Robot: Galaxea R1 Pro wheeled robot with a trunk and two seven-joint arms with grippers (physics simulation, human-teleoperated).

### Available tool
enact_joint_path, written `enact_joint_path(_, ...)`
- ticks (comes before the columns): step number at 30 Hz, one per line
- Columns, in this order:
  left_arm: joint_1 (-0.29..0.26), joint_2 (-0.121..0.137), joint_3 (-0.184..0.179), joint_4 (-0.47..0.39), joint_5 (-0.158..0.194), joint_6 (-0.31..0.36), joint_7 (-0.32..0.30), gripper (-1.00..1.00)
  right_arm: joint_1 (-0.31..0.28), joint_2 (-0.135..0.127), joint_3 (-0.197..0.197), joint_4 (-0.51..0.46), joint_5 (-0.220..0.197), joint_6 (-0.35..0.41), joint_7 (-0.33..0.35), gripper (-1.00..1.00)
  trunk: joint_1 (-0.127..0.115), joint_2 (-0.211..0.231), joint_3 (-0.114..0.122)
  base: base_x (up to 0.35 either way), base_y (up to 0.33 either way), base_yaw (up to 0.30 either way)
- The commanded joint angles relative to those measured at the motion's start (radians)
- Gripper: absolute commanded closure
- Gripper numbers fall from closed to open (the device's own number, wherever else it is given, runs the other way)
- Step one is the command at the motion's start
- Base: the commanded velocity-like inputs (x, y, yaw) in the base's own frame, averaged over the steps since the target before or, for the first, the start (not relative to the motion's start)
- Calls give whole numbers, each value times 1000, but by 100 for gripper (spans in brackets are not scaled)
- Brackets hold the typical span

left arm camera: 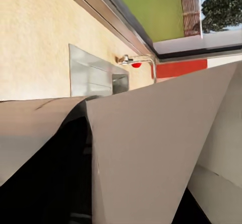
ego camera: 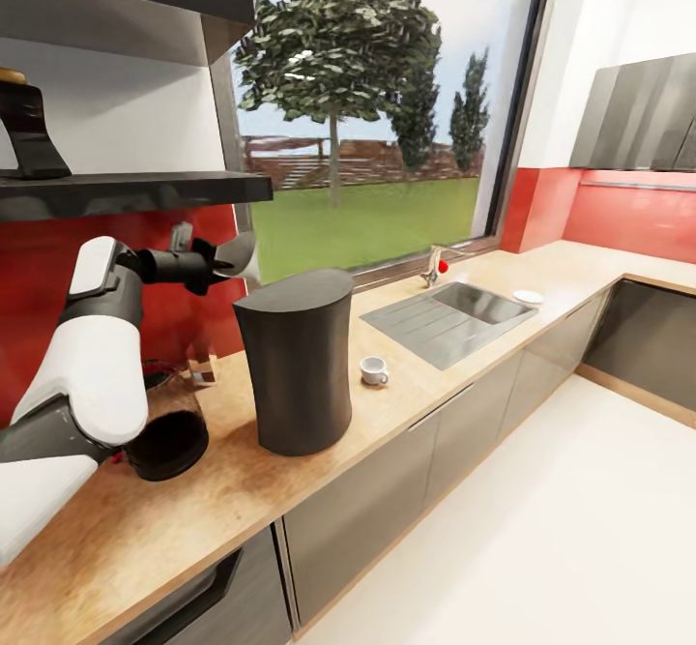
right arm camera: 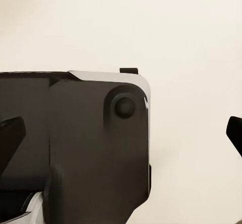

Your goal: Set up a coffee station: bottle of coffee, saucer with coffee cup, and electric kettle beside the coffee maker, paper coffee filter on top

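A: What's the left gripper (ego camera: 232,260) got?

B: A paper filter (ego camera: 244,256), I think. In the head view a pale cone sits between the fingers, above the tall dark coffee maker, at about eleven o'clock from its top. In the left wrist view big creased off-white sheets (left arm camera: 146,153) fill the foreground, which fits paper pinched in closed jaws. The fingers themselves are hidden by it, so I judge the grip from the paper.

A: And the right gripper?

B: Open. The right wrist view gives a dark robot body panel (right arm camera: 75,143) over pale floor and a dark fingertip at each side edge, wide apart.

A: Where's the coffee maker?

B: The tall dark body under the filter. The glass vessel with its dark bottom (ego camera: 166,423) at nine o'clock of it, partly behind the left arm, looks like the kettle. It's half hidden.

A: How will the filter handle?

B: Very light and floppy, easily crushed. Hold it by the rim with a soft pinch, lower it slowly, let go only once it rests.

A: The other things?

B: Cup (ego camera: 373,370) on the counter (ego camera: 464,374) at three o'clock of the coffee maker, just before the sink (ego camera: 454,316). Saucer (ego camera: 528,296) beyond the sink at two o'clock, well apart from the cup. Both are small, hard and breakable; take the cup by its wall, the saucer by its edge. A dark bottle with a gold cap (ego camera: 24,123) stands on the shelf (ego camera: 135,190) at ten o'clock.
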Motion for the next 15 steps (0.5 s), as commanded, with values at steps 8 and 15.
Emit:
enact_joint_path(8,8,-4,3,1,10,2,14,100,-1,0,-1,0,0,-4,0,-100,1,-2,-2,0,0,0)
enact_joint_path(15,9,-6,3,1,10,3,14,100,-1,0,-1,1,0,-3,-1,-100,1,-2,-2,0,0,0)
